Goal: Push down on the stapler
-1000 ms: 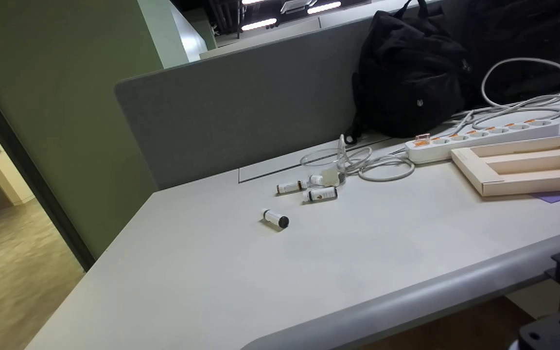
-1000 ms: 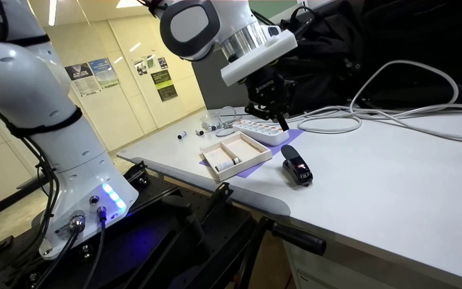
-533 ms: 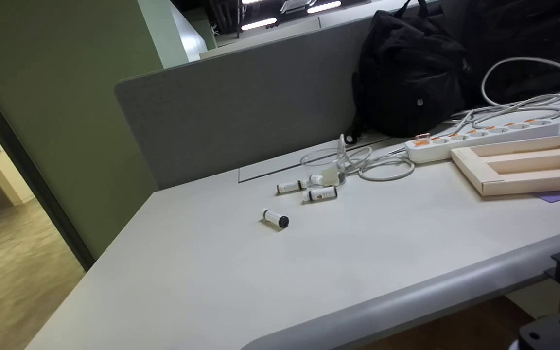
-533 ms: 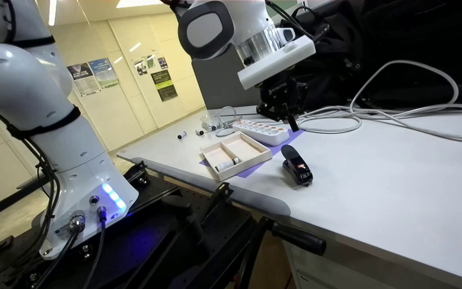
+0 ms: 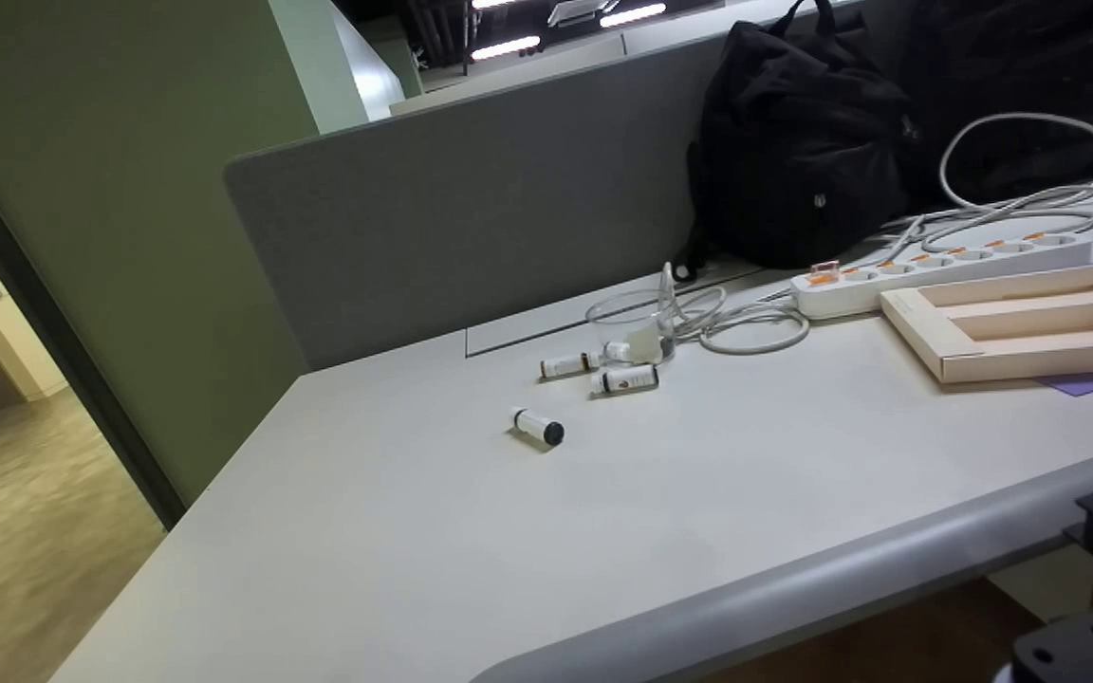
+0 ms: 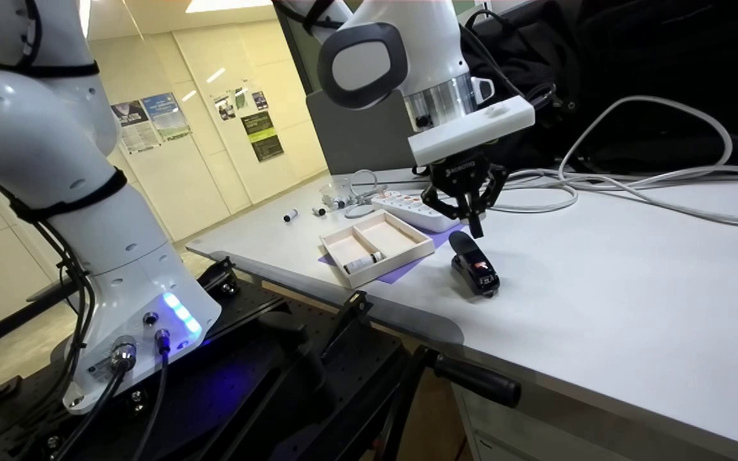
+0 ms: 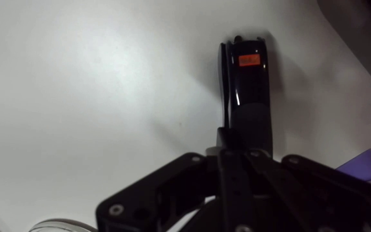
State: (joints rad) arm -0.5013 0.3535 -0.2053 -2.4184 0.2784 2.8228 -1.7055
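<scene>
A black stapler (image 6: 476,269) with a small red label sits on the white table in an exterior view. Its raised handle end points up towards my gripper (image 6: 475,229). My gripper is shut and empty, fingers together and pointing down. Its tips are close above the handle's far end; I cannot tell whether they touch. In the wrist view the stapler (image 7: 250,83) extends ahead of the gripper (image 7: 232,138). The fingers cover part of its handle end. Stapler and gripper are out of view in the remaining exterior view.
A wooden tray (image 6: 401,260) holding a small bottle lies beside the stapler on purple paper (image 6: 394,276). A white power strip (image 6: 430,219) is behind it. Loose white cables (image 6: 535,208) and black backpacks (image 5: 793,152) are at the back. Small bottles (image 5: 537,427) lie farther along the table.
In an exterior view my gripper has moved right and down, from over the power strip to just above the stapler's handle end. Its fingers now point more steeply down. The stapler has not moved.
</scene>
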